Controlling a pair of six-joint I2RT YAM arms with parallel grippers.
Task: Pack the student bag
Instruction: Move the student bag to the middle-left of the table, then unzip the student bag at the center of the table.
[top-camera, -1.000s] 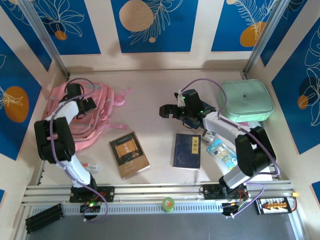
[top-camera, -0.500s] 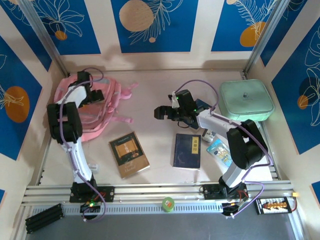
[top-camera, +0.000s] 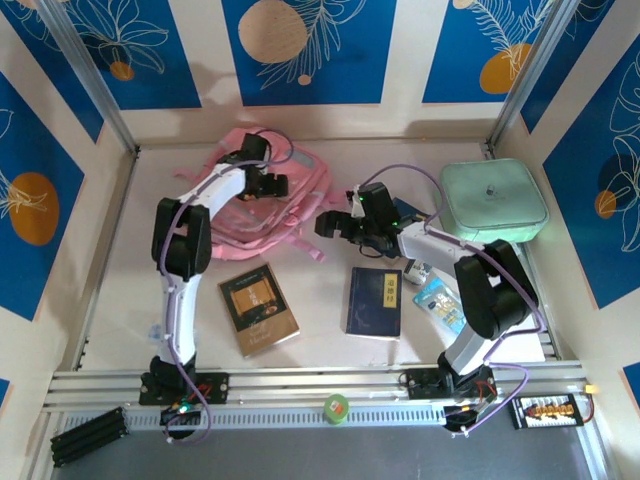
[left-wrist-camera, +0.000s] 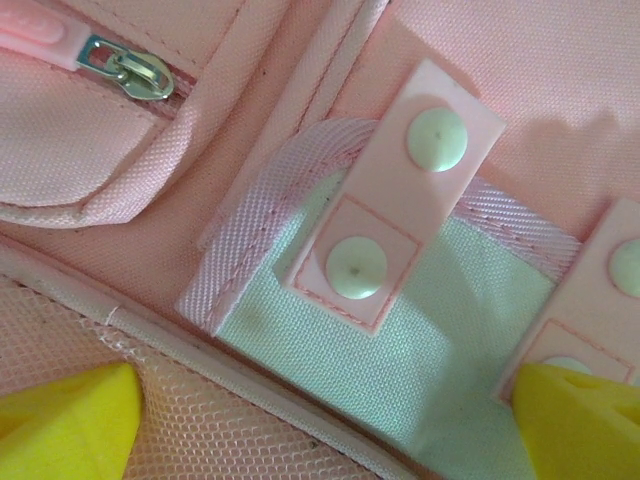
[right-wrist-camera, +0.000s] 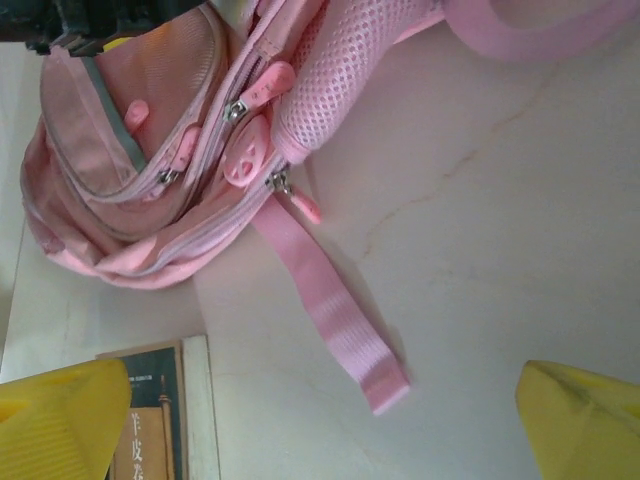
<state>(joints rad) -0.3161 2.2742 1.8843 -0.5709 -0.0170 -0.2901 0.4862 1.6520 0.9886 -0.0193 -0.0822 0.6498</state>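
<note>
On a pale surface (top-camera: 322, 300), the left end effector (left-wrist-camera: 320, 420) is positioning the pink student bag (top-camera: 300, 185), the right end effector (right-wrist-camera: 320, 420) hovering nearby, both spread apart; unzipping probably follows.

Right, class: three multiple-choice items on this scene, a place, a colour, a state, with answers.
1. The student bag lies A at the table's far side, B by the arm bases, C on the floor.
2. The zip case is A red, B mint green, C black.
3. The right claw is A shut on a pen, B shut on a cup, C open.
Answers: A, it lies near the back wall; B, its top is pale green; C, its fingertips stand wide apart.
</note>
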